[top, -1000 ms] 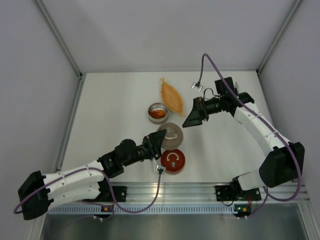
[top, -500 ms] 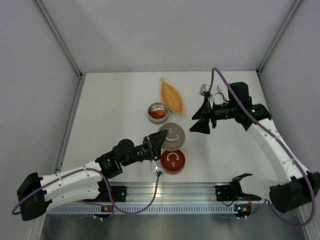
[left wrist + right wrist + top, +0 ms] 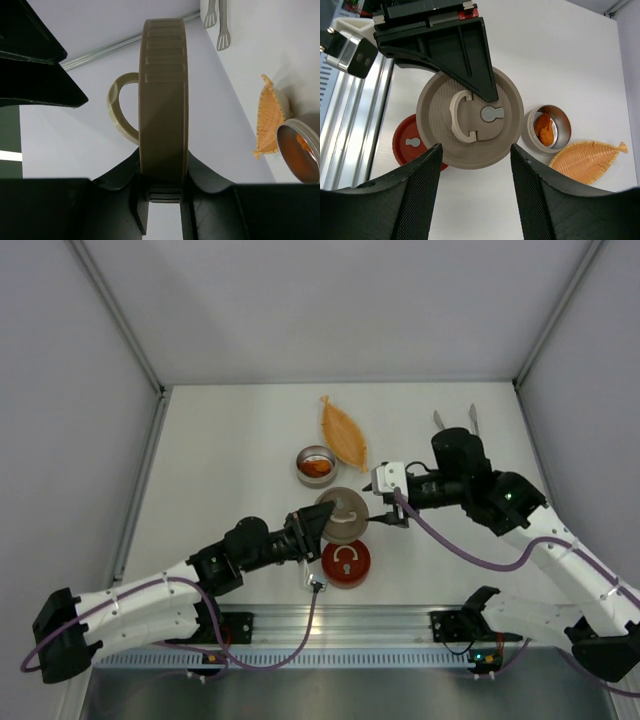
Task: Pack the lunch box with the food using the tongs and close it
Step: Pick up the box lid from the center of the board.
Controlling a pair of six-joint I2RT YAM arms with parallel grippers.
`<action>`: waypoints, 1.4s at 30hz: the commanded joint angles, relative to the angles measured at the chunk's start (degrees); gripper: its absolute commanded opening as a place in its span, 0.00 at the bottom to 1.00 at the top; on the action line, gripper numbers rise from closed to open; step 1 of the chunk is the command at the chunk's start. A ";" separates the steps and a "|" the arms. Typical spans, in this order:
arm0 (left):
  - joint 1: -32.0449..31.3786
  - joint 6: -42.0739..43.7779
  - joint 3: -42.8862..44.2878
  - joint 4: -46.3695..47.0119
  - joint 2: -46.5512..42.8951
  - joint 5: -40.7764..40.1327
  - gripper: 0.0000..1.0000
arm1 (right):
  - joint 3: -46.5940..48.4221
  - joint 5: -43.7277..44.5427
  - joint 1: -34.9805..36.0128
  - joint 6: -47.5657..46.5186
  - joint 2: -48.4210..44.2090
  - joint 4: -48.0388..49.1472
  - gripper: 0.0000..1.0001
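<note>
1. Fingers of the left gripper are clamping the beige lid by its rim. From the left wrist the lid is showing edge-on, with its curved handle sticking out to one side.
2. Just nearer the arm bases, the red lid is lying flat on the table. In the right wrist view the beige lid is overlapping its edge.
3. Across the beige lid from the left gripper, the right gripper is hovering with its fingers spread apart. They are gripping nothing, and the lid is showing in the gap between them, farther out.
4. Beyond the beige lid, the round metal lunch box is sitting uncovered on the table.
5. Inside it, the food is showing as orange-brown lumps against the shiny wall.
6. Just behind the lunch box, the orange leaf-shaped dish is lying at a slant, its stem pointing toward the back wall.
7. Farthest back on the right, the tongs are lying on the table, partly hidden by the right arm. They are well apart from both grippers and from the lunch box.
</note>
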 commanded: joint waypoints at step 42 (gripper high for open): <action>-0.33 -4.75 3.66 -2.40 -3.27 2.03 0.00 | 6.44 9.77 13.43 -6.40 13.63 -0.17 0.01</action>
